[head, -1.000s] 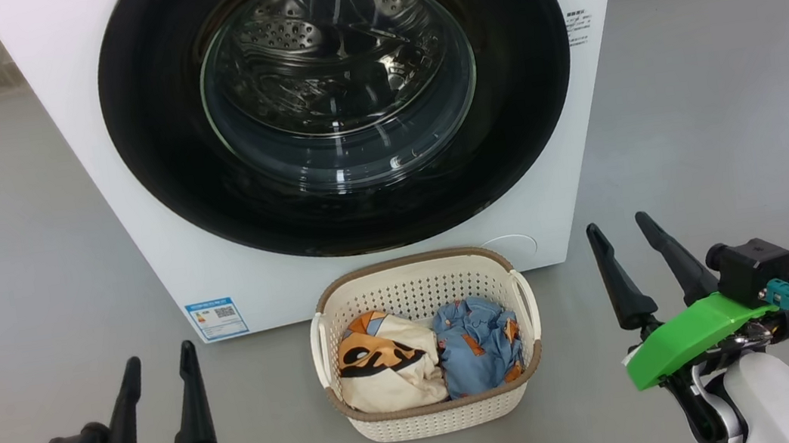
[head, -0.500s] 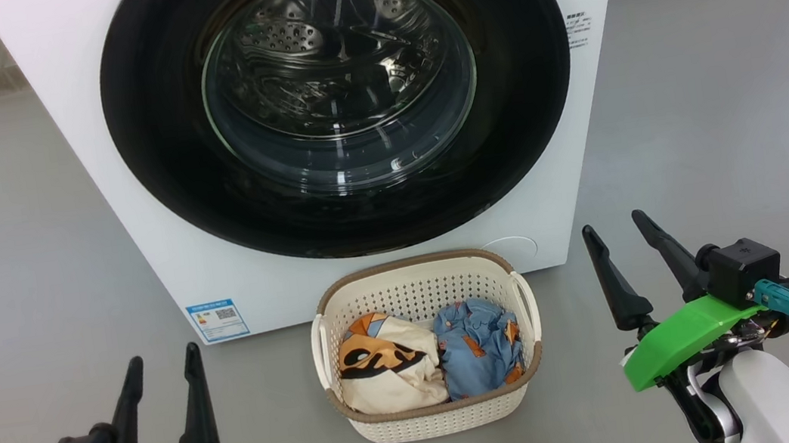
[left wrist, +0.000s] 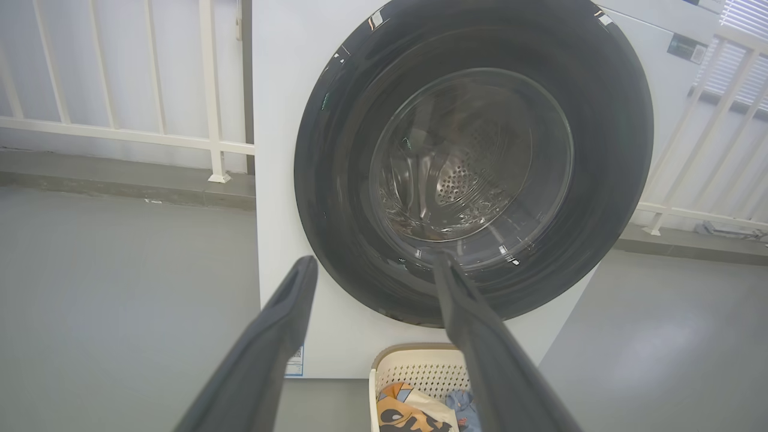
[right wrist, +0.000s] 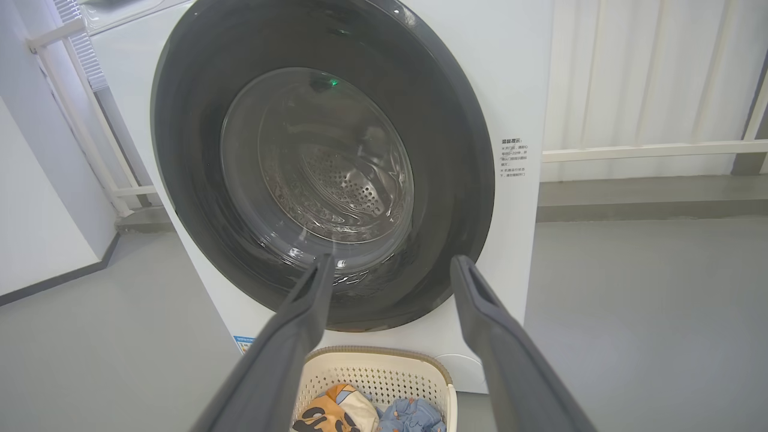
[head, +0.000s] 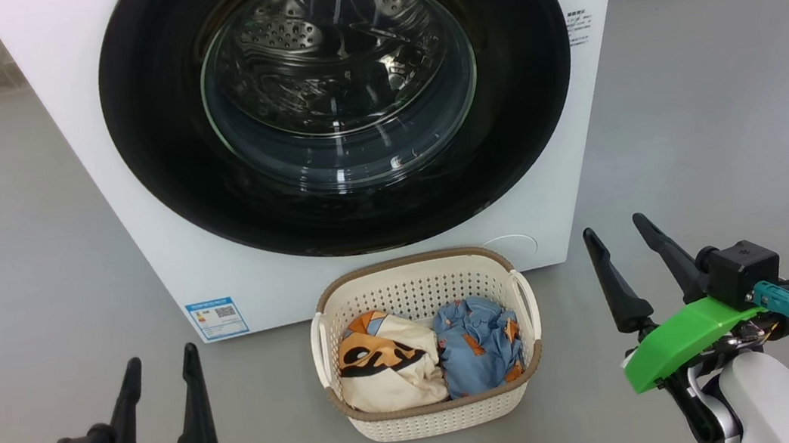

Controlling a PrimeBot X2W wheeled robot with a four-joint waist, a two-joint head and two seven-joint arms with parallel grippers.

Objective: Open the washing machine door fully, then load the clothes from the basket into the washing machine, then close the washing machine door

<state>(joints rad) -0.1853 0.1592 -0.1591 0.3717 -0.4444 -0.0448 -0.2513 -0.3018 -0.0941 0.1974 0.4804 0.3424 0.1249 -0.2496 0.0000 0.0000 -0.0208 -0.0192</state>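
Glossy black, the washing machine door (head: pixel 146 132) sat shut on the washing machine (head: pixel 250 286) in the head view; the basket (head: pixel 436 418) stood before it with the clothes (head: pixel 390 363) inside. Both the left gripper (head: pixel 160 354) and the right gripper (head: pixel 612 223) gaped, empty. Left wrist view showed 2 spread fingers (left wrist: pixel 264 354), door beyond. Right wrist view showed the same spread, basket below.

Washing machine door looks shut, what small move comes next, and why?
Probably lift the open right pincer toward the rim of the washing machine door: it is shut, the clothes lie in the basket, and the left pincer is open too.
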